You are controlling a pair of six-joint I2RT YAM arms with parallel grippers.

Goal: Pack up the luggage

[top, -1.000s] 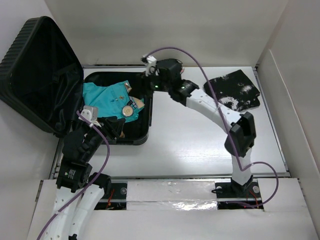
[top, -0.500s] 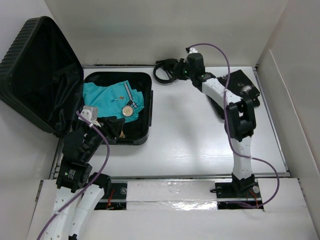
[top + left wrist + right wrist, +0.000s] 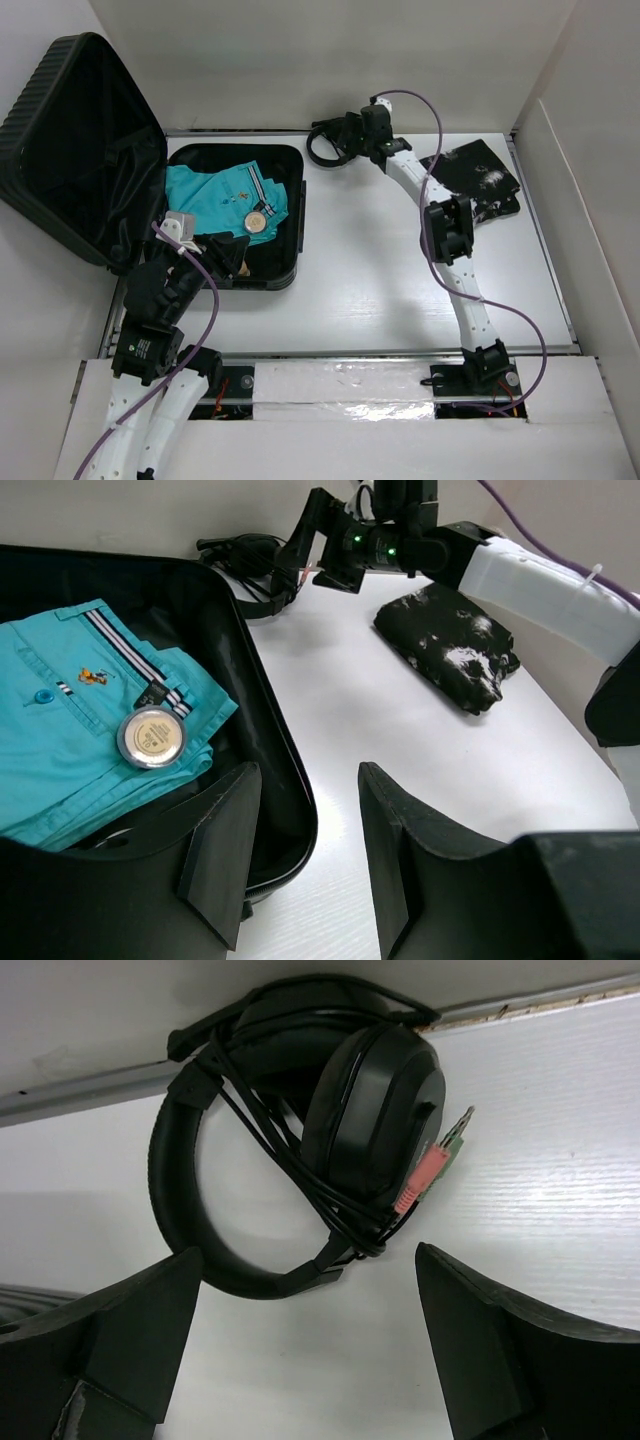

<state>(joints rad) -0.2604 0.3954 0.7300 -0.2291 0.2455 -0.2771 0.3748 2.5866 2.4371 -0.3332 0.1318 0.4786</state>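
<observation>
Right gripper [image 3: 305, 1350] over the headphones [image 3: 300, 1150]
Its jaws gape wide, empty; left gripper [image 3: 300, 850], also spread, hangs by the open suitcase [image 3: 80, 150].

- Luggage [image 3: 60, 120]: black ribbed hard-shell suitcase, lying open at far left of worktop [image 3: 380, 290]; lid raised, base holding folded turquoise garment.

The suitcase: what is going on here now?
Two robot arms are packing the open luggage, which holds a teal garment with a round tin on it. The right gripper, open, hovers over black headphones at the table's far edge. The left gripper hangs open by the luggage's near rim. A black garment lies outside.
</observation>
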